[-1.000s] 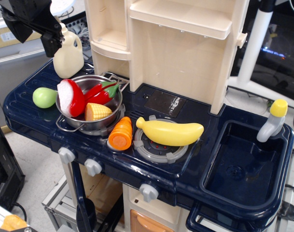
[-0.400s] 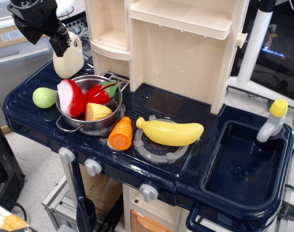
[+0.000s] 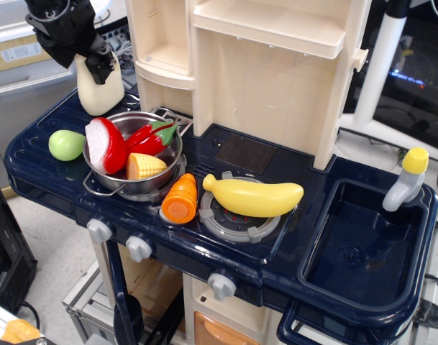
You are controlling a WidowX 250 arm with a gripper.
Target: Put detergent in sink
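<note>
Gripper (image 3: 102, 63): I see a black mass at the top left, partly cut off by the frame edge, its lower end over the top of the detergent.
Jaws: they stand wide apart; I cannot tell whether they hold anything.
Detergent (image 3: 100, 92): cream jug, upright at the back left corner of the counter, behind the pot. Its neck and handle are hidden by the gripper; I only see the body.
Sink (image 3: 362, 295): navy basin at the right end, well apart from the detergent. I can make out a round drain mark on its floor; its near right corner is within the frame.
Faucet (image 3: 405, 180): grey with a yellow cap, on the sink's far right rim.
Pot (image 3: 136, 185): steel, on the left burner, holding a red-and-white piece, red peppers and corn; its floor is hidden from me by them.
Green fruit (image 3: 65, 144): just left of the pot.
Carrot (image 3: 180, 199): just right of the pot.
Banana (image 3: 252, 196): lying across the middle burner, covering most of it.
</note>
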